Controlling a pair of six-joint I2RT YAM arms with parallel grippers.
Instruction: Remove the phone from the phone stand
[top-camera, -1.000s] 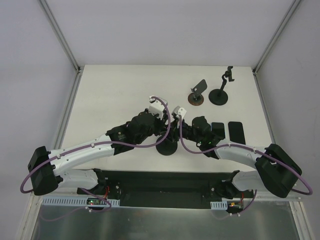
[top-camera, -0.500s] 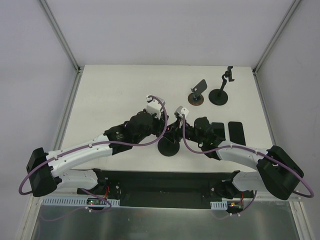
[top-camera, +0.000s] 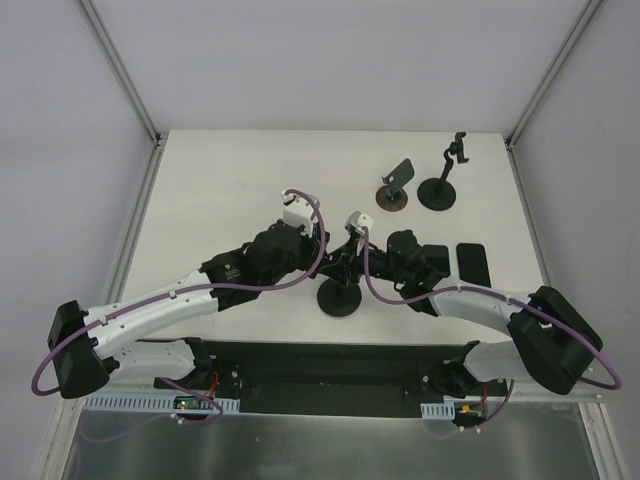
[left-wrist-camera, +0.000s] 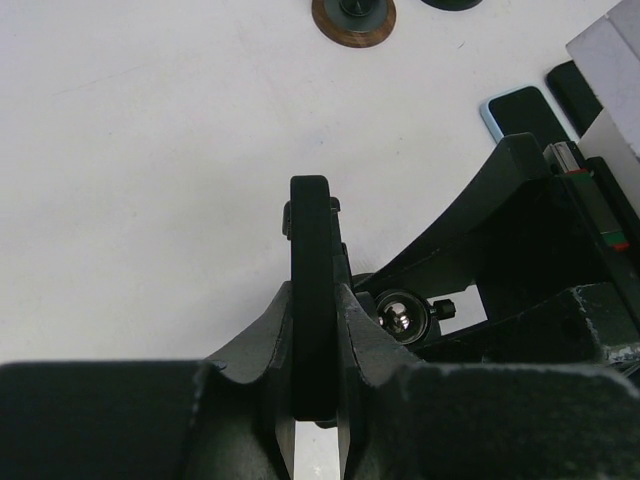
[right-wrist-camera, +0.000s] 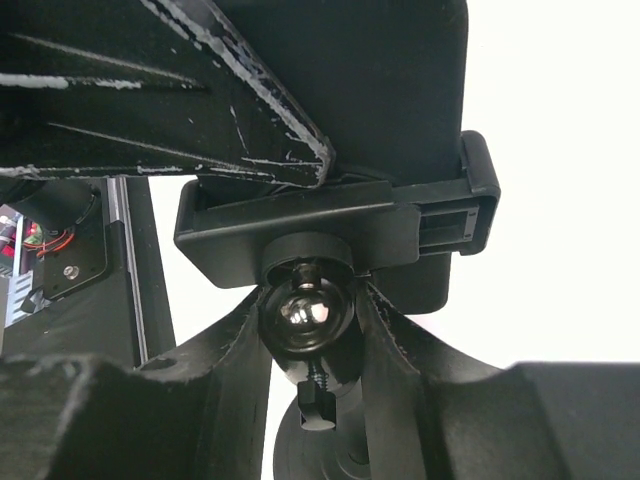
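Note:
The black phone (left-wrist-camera: 312, 260) stands edge-on between the fingers of my left gripper (left-wrist-camera: 313, 312), which is shut on it. In the right wrist view the phone (right-wrist-camera: 400, 100) sits in the clamp (right-wrist-camera: 330, 228) of the phone stand. My right gripper (right-wrist-camera: 308, 312) is shut around the stand's shiny ball joint (right-wrist-camera: 305, 308), just under the clamp. From above, the left gripper (top-camera: 314, 243) and right gripper (top-camera: 363, 262) meet over the stand's round base (top-camera: 340, 299); the phone is hidden under them.
Two dark phones (top-camera: 436, 258) (top-camera: 472, 263) lie flat on the table to the right. A small stand with a brown base (top-camera: 393, 191) and a taller black stand (top-camera: 444, 180) are at the back right. The table's rim (top-camera: 140, 230) runs along the left.
The left wrist has shifted a little to the left while both grippers keep their hold. The stand's base has crept slightly right and nearer.

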